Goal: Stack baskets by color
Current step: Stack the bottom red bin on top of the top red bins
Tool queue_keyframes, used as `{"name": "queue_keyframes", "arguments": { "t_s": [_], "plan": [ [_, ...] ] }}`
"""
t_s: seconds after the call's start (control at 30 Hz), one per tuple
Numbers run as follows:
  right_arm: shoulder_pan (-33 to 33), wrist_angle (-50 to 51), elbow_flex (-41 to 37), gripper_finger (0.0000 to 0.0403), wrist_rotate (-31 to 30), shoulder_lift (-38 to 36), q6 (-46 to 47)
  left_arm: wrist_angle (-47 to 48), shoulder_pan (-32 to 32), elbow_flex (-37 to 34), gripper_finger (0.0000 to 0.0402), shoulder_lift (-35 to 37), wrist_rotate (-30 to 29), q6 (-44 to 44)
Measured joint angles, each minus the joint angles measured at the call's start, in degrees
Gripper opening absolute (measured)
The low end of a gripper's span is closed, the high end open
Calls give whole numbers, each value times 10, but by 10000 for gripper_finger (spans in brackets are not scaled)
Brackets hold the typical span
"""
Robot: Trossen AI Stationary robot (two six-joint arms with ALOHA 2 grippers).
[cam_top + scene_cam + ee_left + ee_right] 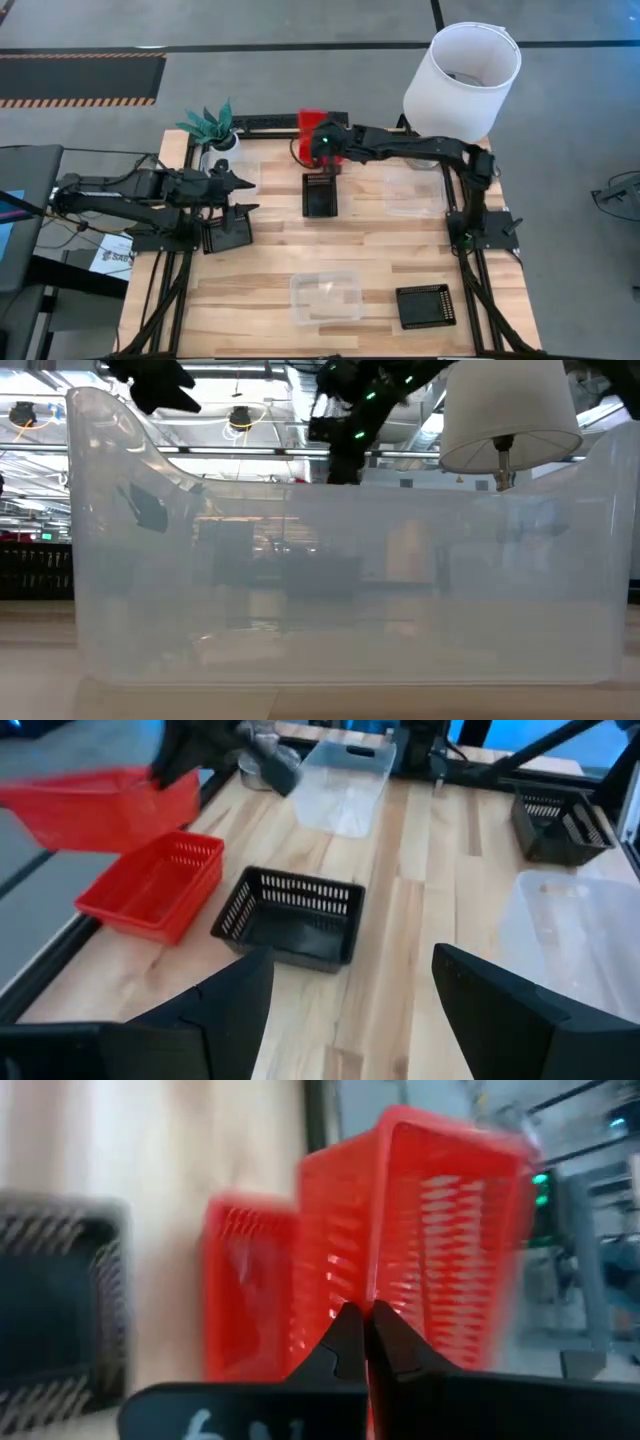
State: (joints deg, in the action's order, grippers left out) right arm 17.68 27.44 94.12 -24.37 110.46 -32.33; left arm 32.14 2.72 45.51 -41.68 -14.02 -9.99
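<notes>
Right gripper (368,1342) pinching a red basket (440,1230) by its wall.
You've got it lifted above the second red basket (155,885); left gripper (350,990) spread wide, empty.

We look straight down overhead; low down, a clear basket (340,590) fills our level table view.

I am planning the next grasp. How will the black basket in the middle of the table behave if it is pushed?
The black basket has thin perforated walls, so it is probably light and would slide readily on the smooth wooden table. Its wide flat base should resist tipping. The walls may flex somewhat when pinched.
</notes>
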Motion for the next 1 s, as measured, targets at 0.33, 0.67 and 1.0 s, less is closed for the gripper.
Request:
{"name": "queue_keyframes", "arguments": {
  "t_s": [0.33,0.67,1.0],
  "plan": [
    [30,54,67,0,10,78,35,-6,-1,1,260,4,13,15],
    [27,99,81,0,-6,94,62,-9,-3,1,260,0,13,13],
    [22,114,82,0,-10,93,72,-13,-3,1,260,0,12,3]
  ]
}}
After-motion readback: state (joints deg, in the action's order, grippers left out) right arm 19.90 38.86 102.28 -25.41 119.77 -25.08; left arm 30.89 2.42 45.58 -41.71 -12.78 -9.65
